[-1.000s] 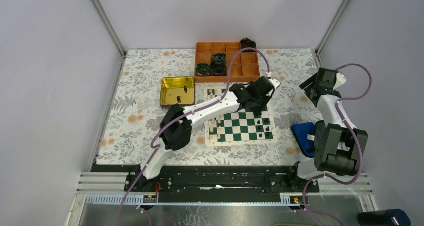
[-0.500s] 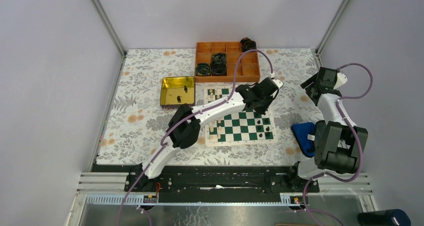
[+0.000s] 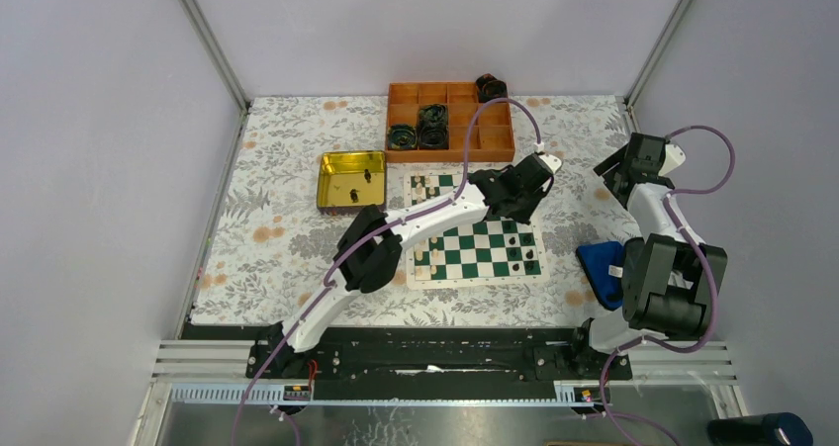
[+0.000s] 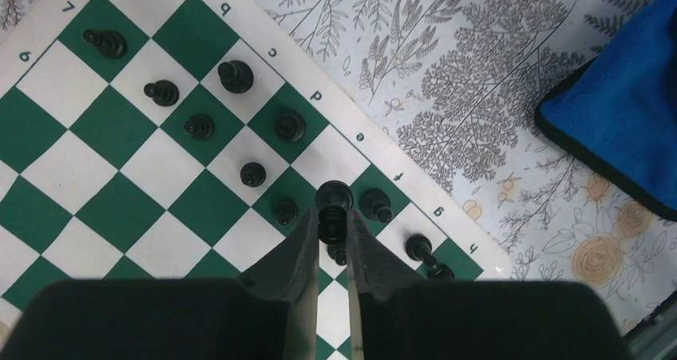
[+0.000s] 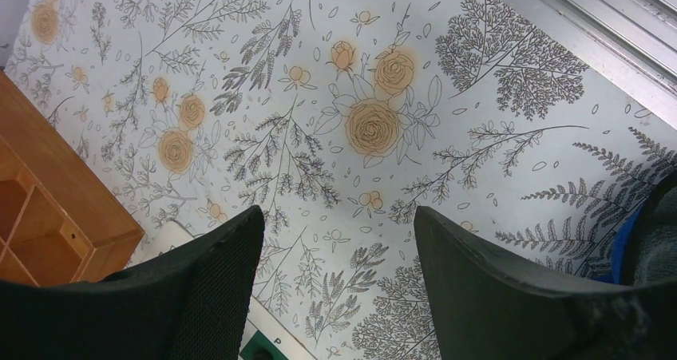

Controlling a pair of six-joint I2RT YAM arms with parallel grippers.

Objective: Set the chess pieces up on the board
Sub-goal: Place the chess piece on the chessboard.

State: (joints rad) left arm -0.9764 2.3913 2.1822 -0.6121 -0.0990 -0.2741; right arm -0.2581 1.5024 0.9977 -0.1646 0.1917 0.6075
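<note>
Black chess piece (image 4: 334,195) (round-headed, seen from above) sits clenched in the left gripper (image 4: 329,231) at the lettered edge of the board (image 4: 104,208). Other black pieces (image 4: 199,126) stand on squares around it. A blue cloth (image 4: 623,120) lies beyond the board, and the right gripper (image 5: 335,236) hangs spread wide over the flowered tablecloth (image 5: 375,128).
</note>
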